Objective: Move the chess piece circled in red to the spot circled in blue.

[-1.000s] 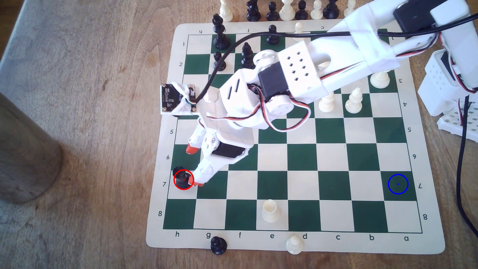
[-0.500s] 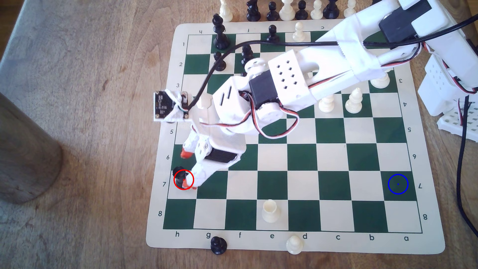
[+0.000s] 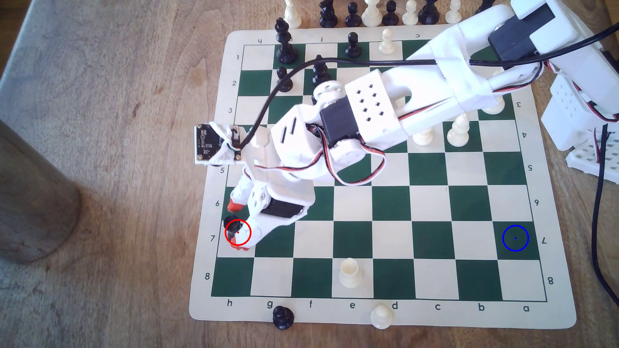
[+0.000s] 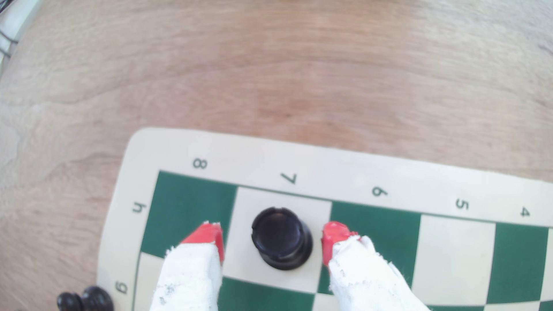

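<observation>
On square h7, at the board's (image 3: 445,314) edge toward the exterior view's left: black rook (image 4: 279,237) upright on a cream square, ringed in red. Claw (image 4: 272,240) spread apart, one red-tipped finger (image 4: 209,239) on each side of the rook, neither touching it. Far across the same rank, toward the exterior view's right: blue-ringed dark green square (image 3: 515,238), bare. Cream rook (image 3: 350,272) on e8. Wooden worktop (image 3: 100,134) beneath.
</observation>
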You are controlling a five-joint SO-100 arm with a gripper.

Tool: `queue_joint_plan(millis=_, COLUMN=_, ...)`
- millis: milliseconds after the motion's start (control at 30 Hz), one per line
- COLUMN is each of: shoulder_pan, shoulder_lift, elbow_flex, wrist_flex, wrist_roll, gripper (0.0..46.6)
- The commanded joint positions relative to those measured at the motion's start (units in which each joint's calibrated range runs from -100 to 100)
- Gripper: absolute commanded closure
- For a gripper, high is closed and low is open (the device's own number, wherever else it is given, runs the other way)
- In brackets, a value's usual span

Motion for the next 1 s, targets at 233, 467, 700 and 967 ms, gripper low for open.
queue_joint_plan(millis=233, shoulder_pan=0.1, shoulder_lift=-0.4, elbow_flex=-7.8, wrist_flex=-1.2, wrist_roll=-0.1, gripper=35.0)
queue_joint_plan(millis=467, shoulder_pan=-0.1, shoulder_lift=-0.5, elbow_flex=-7.9, wrist_flex=-1.3, wrist_roll=0.2, gripper=46.4)
queue_joint_plan(millis=700, shoulder_pan=-0.2, shoulder_lift=-2.5, elbow_flex=-7.9, wrist_flex=-1.1, wrist_roll=0.2, gripper=46.4)
queue_joint_plan(millis=967, shoulder_pan=-0.2, shoulder_lift=-11.9, elbow_flex=-7.0, wrist_flex=2.1, wrist_roll=0.1, gripper=46.4)
